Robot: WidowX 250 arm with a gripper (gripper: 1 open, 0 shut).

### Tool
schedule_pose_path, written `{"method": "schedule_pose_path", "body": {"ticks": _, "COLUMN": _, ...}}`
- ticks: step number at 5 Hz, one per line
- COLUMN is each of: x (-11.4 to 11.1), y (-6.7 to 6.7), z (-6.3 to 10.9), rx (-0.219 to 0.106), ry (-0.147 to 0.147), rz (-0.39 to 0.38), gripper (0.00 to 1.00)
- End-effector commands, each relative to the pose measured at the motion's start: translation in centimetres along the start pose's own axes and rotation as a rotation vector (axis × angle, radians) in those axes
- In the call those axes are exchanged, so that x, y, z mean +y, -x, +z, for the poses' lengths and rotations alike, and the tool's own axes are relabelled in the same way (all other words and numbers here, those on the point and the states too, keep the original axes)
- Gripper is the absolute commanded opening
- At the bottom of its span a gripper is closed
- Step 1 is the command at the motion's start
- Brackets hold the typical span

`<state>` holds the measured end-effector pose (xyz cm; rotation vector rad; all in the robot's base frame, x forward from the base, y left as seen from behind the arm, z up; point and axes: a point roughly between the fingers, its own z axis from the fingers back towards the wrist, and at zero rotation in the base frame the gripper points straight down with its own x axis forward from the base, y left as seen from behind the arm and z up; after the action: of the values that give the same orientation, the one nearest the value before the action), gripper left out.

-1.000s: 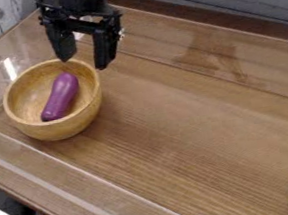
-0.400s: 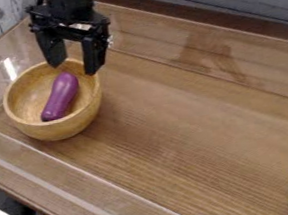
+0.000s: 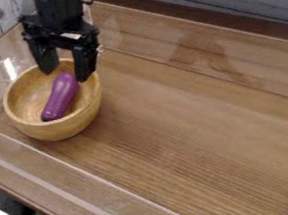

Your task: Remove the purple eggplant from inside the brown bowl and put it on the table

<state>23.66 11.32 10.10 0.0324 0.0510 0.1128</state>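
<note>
Sliding leftward in the view and a little lower than a second ago, the gripper [image 3: 66,62] now hangs over the far rim of the brown bowl [image 3: 28,123], where a moment back it stood beside that rim, over the bare table [image 3: 203,121]. Its two dark fingers [image 3: 45,58] point straight down and stand spread wide, with nothing between them — it holds nothing at all. That shift matters for the task: the arm looks to be lining itself up above the bowl's contents, so the step in hand is judged to be the approach before a grasp, and the lift and the setting-down are both not yet done. The purple eggplant [image 3: 59,96] lies inside the bowl, unmoved across the frames, resting on the inner slope with its length running from the near-left up toward the far-right, its upper end lying just below the fingertips in this view; whether they touch it cannot be told, though it looks apart. It is glossy, smoothly rounded and small — clearly shorter than the bowl is wide — and its stem tip is too small to make out here. Such a slick, curved skin seems likely to slip unless the fingers close across its narrow width rather than along its length.
</note>
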Motion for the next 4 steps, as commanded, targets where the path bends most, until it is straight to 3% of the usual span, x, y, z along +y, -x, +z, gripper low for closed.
{"method": "schedule_pose_path", "body": {"ticks": 1, "x": 0.8, "y": -0.2, "z": 0.1, "rx": -0.049, "ry": -0.004, "rz": -0.001, "gripper": 1.0}}
{"method": "schedule_pose_path", "body": {"ticks": 4, "x": 2.2, "y": -0.6, "z": -2.3, "rx": -0.081, "ry": 0.003, "rz": 0.013, "gripper": 1.0}}
